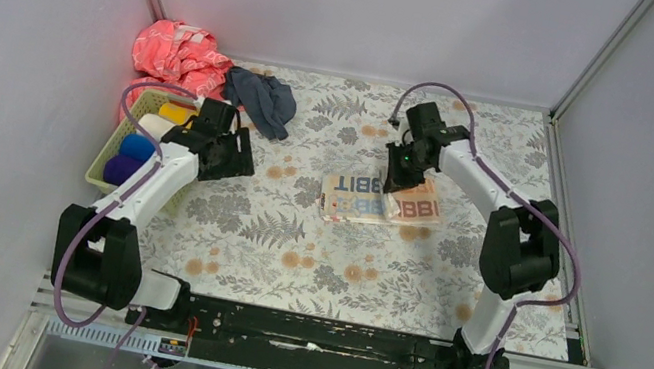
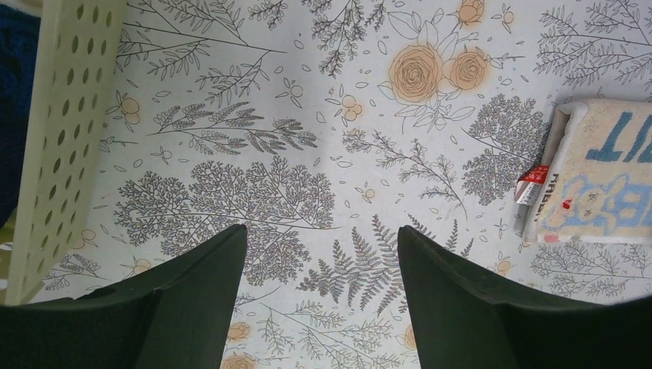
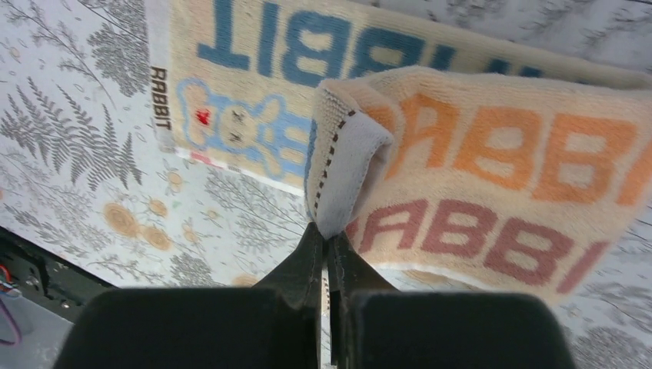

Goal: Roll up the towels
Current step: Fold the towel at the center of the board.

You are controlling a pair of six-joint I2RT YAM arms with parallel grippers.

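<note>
The right gripper (image 3: 329, 244) has its jaws pressed together, pinching one corner of the cream "RABBIT" towel (image 1: 381, 202). The pinched corner is raised off the floral-print covering (image 1: 293, 240) and turned back over the rest of the towel. The turned layer shows orange and red lettering. The flat layer beneath it shows blue lettering and a small rabbit figure. The towel lies near the centre of the covering, slightly right of the middle, and the gripper stands over its far side.

The left gripper (image 2: 321, 231) has its jaws spread wide and holds nothing. It hangs over bare covering, with the perforated green basket (image 2: 69, 115) just beside it on the left. The left end of the cream towel, carrying a red label (image 2: 533, 184), appears at the right edge of the left wrist view, well apart from the fingers.

The basket stands at the left edge of the covering and holds four rolls in a row, far to near:
- yellow roll (image 1: 175, 112)
- white roll (image 1: 154, 126)
- blue roll (image 1: 137, 147)
- dark purple roll (image 1: 119, 169)

The dark grey-blue towel (image 1: 262, 100) lies crumpled and unrolled at the far left of the covering, just beyond the left gripper. A pink-orange cloth (image 1: 179, 52) is bunched in the far-left corner, next to the grey-blue towel and at the far end of the basket.
</note>
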